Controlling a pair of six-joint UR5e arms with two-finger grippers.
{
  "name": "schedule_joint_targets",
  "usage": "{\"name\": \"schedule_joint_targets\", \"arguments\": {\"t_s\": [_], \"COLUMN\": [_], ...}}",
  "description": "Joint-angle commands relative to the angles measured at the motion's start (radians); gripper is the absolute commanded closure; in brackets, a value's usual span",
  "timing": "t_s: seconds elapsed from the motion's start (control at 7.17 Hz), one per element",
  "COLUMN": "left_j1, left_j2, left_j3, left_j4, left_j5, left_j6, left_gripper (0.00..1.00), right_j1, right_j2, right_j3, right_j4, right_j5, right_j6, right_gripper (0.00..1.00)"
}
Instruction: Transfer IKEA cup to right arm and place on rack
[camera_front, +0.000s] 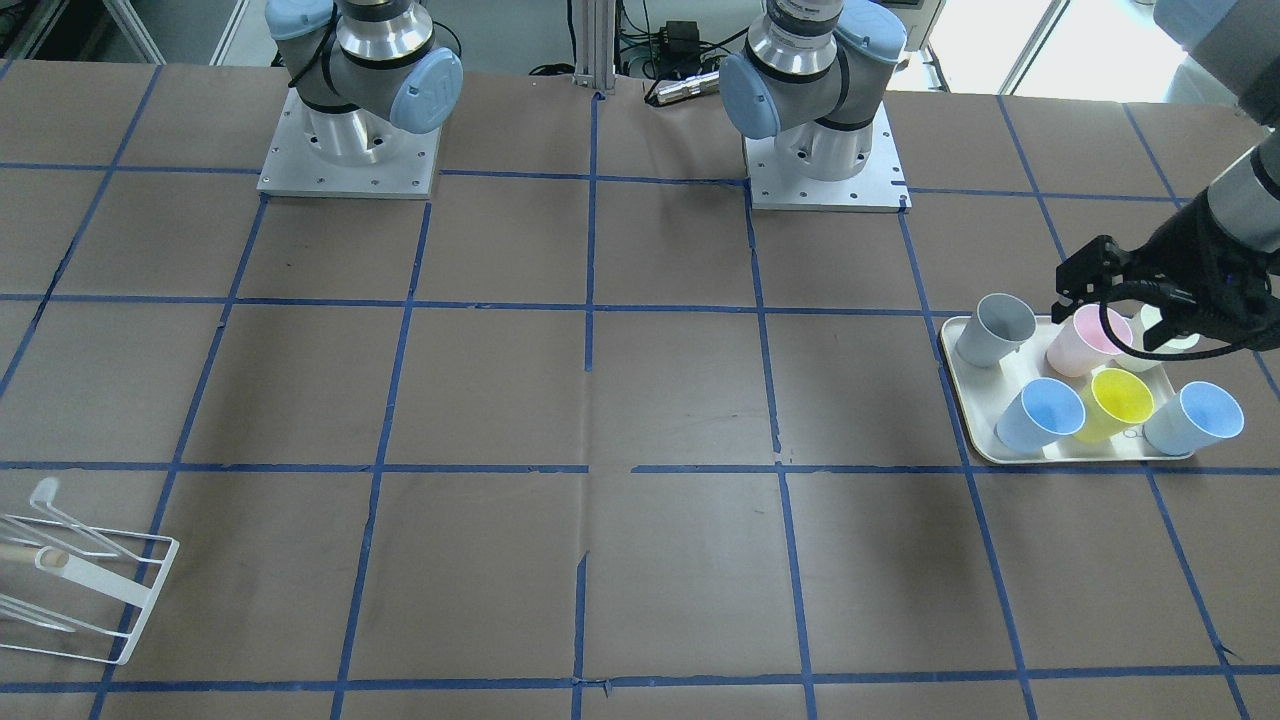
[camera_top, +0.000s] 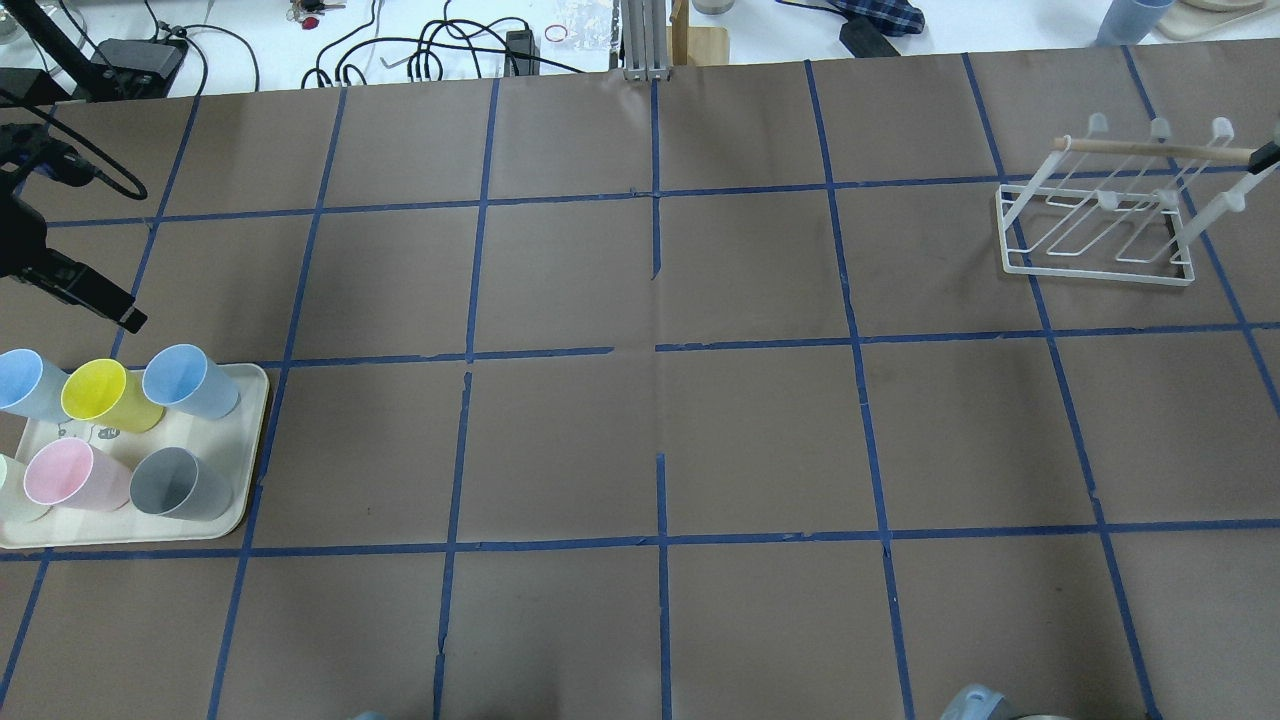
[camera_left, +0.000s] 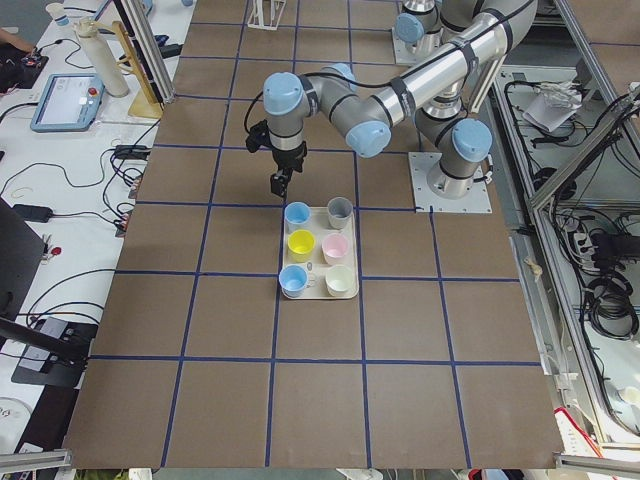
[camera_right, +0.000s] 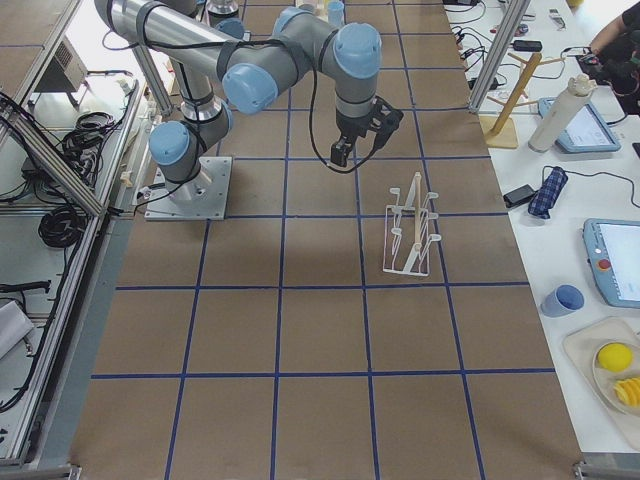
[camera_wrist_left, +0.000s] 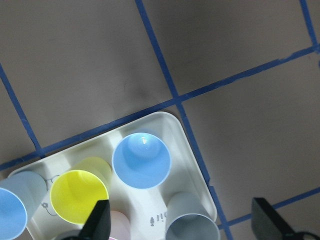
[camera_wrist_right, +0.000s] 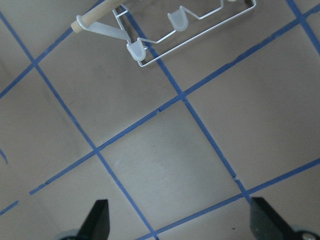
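The IKEA cup (camera_front: 1040, 415), pale blue inside and out, stands upright on the cream tray (camera_front: 965, 420), in the corner nearest the table's middle. It also shows in the overhead view (camera_top: 190, 382) and the left wrist view (camera_wrist_left: 141, 160). My left gripper (camera_wrist_left: 182, 225) is open and empty. It hovers above the tray (camera_top: 250, 450), apart from the cup. My right gripper (camera_wrist_right: 182, 222) is open and empty, above bare table near the white wire rack (camera_wrist_right: 165, 30). The rack (camera_top: 1100, 220) stands empty at the far right.
Also on the tray are a yellow cup (camera_top: 100, 395), a pink cup (camera_top: 65, 472), a grey cup (camera_top: 180, 485) and a second pale blue cup (camera_top: 20, 385). A cream cup sits at the overhead view's left edge. The two arm bases (camera_front: 350, 160) stand at the robot's side.
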Motion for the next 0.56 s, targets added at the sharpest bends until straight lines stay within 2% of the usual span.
{"name": "schedule_joint_targets", "arguments": {"t_s": [0.0,0.28,0.42], "left_j1": [0.028,0.028,0.028], "left_j2": [-0.067,-0.12,-0.137], "left_j3": [-0.027,-0.022,-0.028], "left_j4": [0.084,0.089,0.087], "left_j5": [-0.002,0.0,0.001], "left_j6": [0.082,0.144,0.152], "left_gripper": [0.0,0.0,0.0], "right_j1": [-0.071,-0.072,-0.069], "right_j2": [0.047,0.082,0.104], "right_j3": [0.002,0.007,0.014], "right_j4": [0.184,0.281,0.389], "right_j5": [0.234,0.36,0.429], "right_j6": [-0.082,-0.172,-0.235], "right_gripper": [0.0,0.0,0.0]}}
